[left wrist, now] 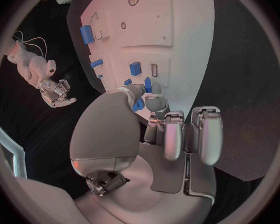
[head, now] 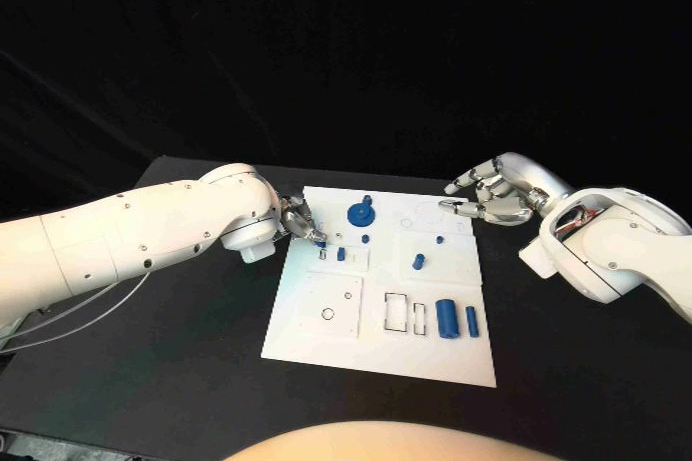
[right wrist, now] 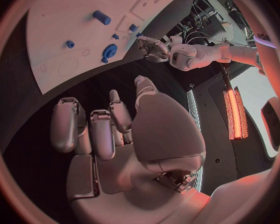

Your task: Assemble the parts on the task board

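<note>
The white task board [head: 378, 326] lies mid-table. My left hand [head: 300, 224] is over its far left edge, thumb and a finger pinching a small blue part [left wrist: 139, 104]. Just beyond the fingertips a small blue peg [left wrist: 148, 84] stands on the board. A blue gear-shaped part [head: 362, 215] sits at the far edge, right of that hand. Two blue cylinders [head: 459, 320] lie near the board's right side. My right hand [head: 490, 199] hangs off the board's far right corner, fingers curled in on nothing; its palm [right wrist: 115, 129] faces the board [right wrist: 59, 40].
More small blue pegs [head: 418, 260] [head: 440, 242] stand mid-board. Outlined slots [head: 405, 314] and round holes [head: 329, 313] mark the near half. Black table [head: 173, 361] surrounds the board on all sides.
</note>
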